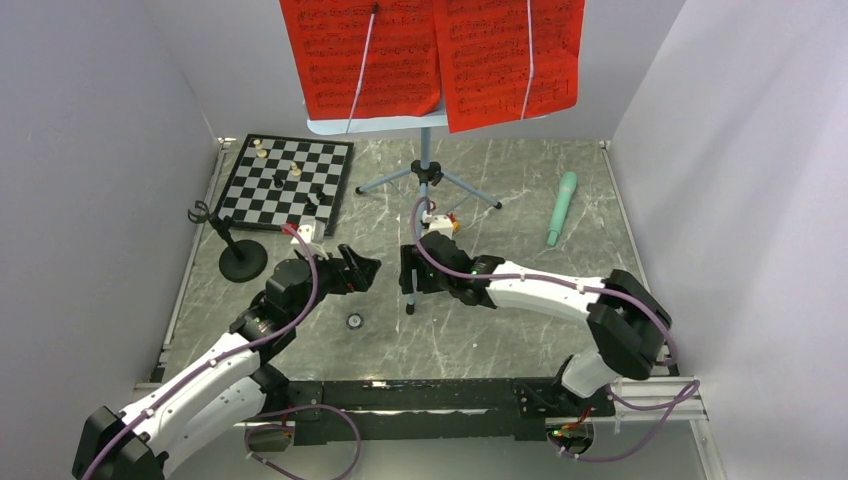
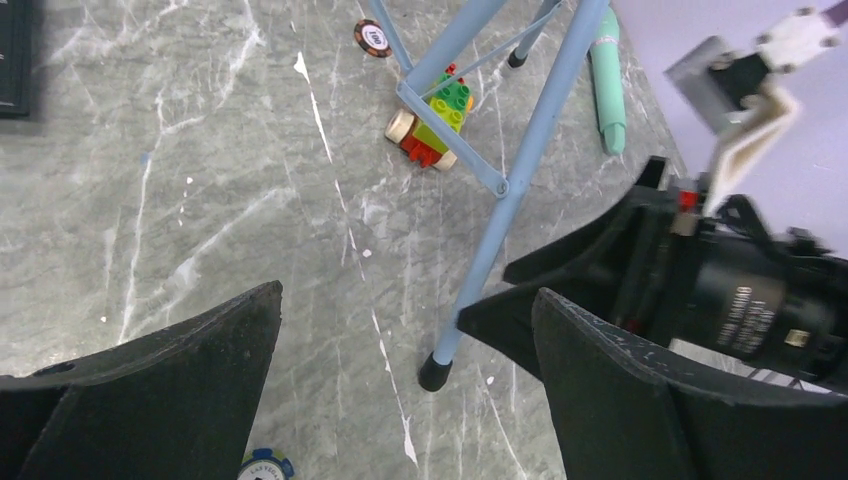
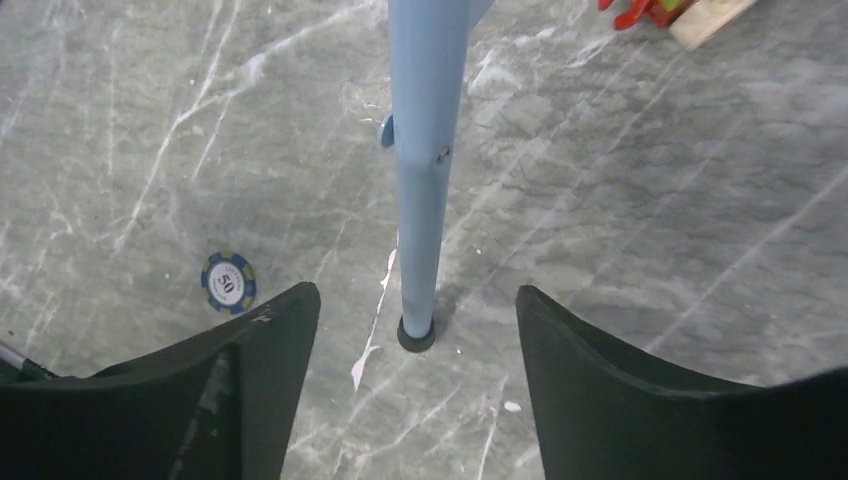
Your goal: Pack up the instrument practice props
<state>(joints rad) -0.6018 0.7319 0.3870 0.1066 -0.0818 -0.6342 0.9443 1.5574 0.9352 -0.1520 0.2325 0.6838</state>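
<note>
Plainly, the work surface is a grey marble-veined table (image 1: 520, 330), closed in by pale bare walls (image 1: 90, 150) at the left, back and right. One light blue music stand (image 1: 428, 175) stands upright on its three legs toward the back middle, and two red sheet-music pages (image 1: 370, 60) hang side by side on its desk. One mint-green microphone (image 1: 561, 208) lies flat to the right of the tripod, well apart from it. One black mic stand (image 1: 243, 258) stands on its round base near the left wall, just in front of the single chessboard (image 1: 288, 182), which carries a few pieces. One multicoloured block toy (image 2: 432, 122) lies under the tripod. Two poker chips lie on the marble: a brown chip (image 2: 373, 38) and a blue chip (image 3: 229, 282). The left gripper (image 2: 405, 300) hangs with fingers spread, grasping nothing. The right gripper (image 3: 417, 290) is likewise spread, its fingers either side of the near tripod leg without touching it.
</note>
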